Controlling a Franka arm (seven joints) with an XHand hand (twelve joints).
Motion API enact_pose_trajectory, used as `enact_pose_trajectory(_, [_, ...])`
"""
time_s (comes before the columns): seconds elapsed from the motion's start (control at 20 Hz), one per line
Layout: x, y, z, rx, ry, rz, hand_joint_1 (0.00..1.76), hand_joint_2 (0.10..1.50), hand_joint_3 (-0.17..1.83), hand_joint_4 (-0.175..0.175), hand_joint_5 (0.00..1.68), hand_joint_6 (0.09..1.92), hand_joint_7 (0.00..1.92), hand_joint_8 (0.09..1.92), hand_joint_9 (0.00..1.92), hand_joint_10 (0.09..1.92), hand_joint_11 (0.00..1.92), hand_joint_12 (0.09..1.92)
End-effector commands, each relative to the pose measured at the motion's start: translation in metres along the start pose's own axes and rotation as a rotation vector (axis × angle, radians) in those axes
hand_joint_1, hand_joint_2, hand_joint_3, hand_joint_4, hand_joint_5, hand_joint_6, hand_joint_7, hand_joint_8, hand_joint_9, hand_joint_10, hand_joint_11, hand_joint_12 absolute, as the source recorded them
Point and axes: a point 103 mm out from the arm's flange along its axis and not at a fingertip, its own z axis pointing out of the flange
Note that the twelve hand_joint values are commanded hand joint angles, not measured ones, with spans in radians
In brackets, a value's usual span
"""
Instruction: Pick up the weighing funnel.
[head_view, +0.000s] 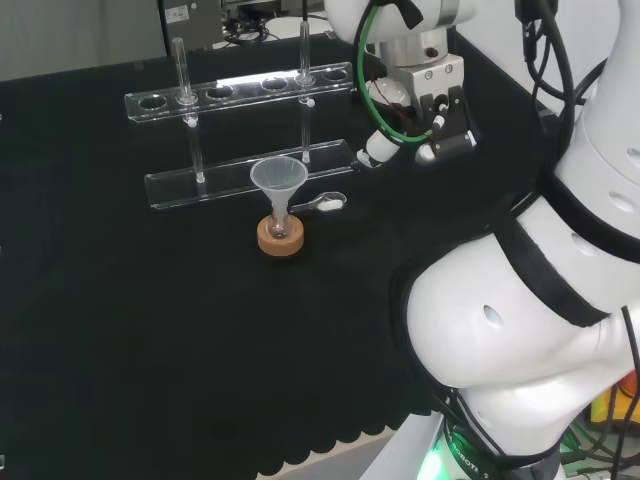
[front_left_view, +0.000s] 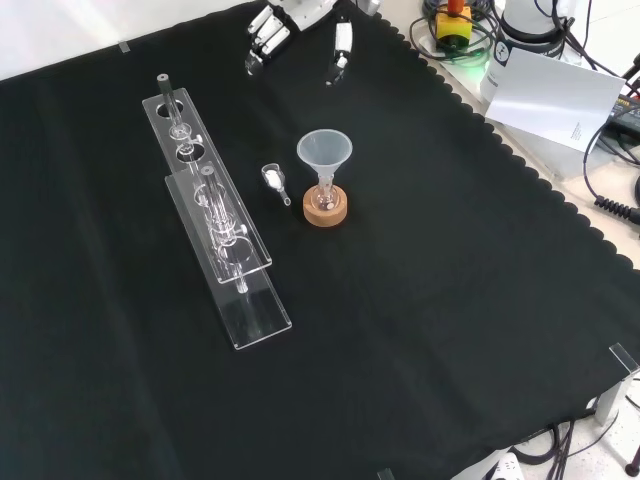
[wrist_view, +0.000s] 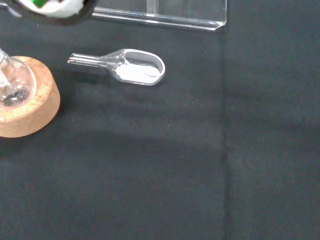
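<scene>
The weighing funnel (front_left_view: 273, 178) lies on the desk (front_left_view: 420, 330) between the clear rack (front_left_view: 236, 262) and the cork ring (front_left_view: 325, 212), its stem aimed at the ring and its bowl end toward the hand (front_left_view: 265, 40), which I see hanging empty, fingers spread, well apart from it.

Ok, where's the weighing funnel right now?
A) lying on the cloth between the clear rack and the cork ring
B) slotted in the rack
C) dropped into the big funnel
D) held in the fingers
A: the weighing funnel lies flat on the cloth between the clear rack and the cork ring, with the hand apart from it.
</scene>
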Motion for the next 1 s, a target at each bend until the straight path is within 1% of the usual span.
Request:
enact_pose_trajectory(0.05, [-0.016, 0.020, 0.026, 0.015, 0.050, -0.008, 0.75, 0.63, 0.53, -0.067, 0.26, 0.09, 0.13, 0.66, 0.43, 0.68, 0.24, 1.37])
enact_pose_trajectory(0.3, [-0.023, 0.041, 0.041, 0.038, 0.063, -0.019, 0.77, 0.63, 0.55, -0.067, 0.30, 0.09, 0.20, 0.68, 0.47, 0.67, 0.26, 1.36])
enact_pose_trajectory(0.45, [-0.022, 0.052, 0.051, 0.032, 0.064, -0.038, 0.78, 0.63, 0.55, -0.067, 0.32, 0.09, 0.21, 0.69, 0.48, 0.67, 0.28, 1.36])
enact_pose_trajectory(0.7, [-0.023, 0.069, 0.065, 0.039, 0.085, -0.070, 0.81, 0.62, 0.58, -0.067, 0.36, 0.09, 0.25, 0.69, 0.51, 0.65, 0.30, 1.35])
enact_pose_trajectory(0.85, [-0.022, 0.077, 0.071, 0.043, 0.093, -0.084, 0.82, 0.62, 0.58, -0.066, 0.37, 0.09, 0.26, 0.69, 0.51, 0.64, 0.31, 1.34])
enact_pose_trajectory(1.0, [-0.021, 0.083, 0.076, 0.034, 0.095, -0.093, 0.82, 0.62, 0.58, -0.067, 0.38, 0.09, 0.27, 0.69, 0.52, 0.64, 0.31, 1.34])
